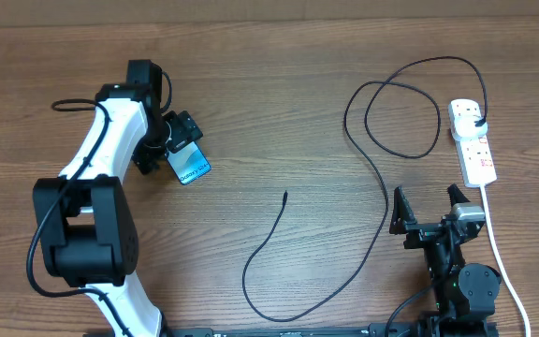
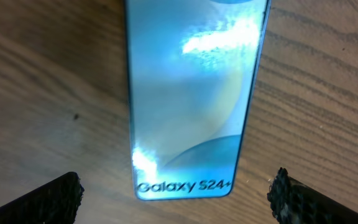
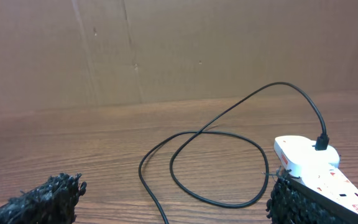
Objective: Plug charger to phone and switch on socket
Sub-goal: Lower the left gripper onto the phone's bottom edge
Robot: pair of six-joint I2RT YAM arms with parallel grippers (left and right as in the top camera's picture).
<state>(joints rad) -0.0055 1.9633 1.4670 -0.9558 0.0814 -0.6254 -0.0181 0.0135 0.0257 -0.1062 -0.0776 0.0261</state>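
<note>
At the left, the left claw (image 2: 178,198) hung spread over the Galaxy S24+ phone (image 2: 191,93) (screen up); the right claw (image 1: 429,208) was spread too.

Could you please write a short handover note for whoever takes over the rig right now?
Left gripper: open, over the phone, fingers either side, not gripping.
Right gripper: open, empty, near its base.
Charger: plug in the socket; connector tip lies free on the table, apart from the phone.
Done: plug seated.
To do: connector into phone, then the socket's switch; its state is unreadable.
</note>
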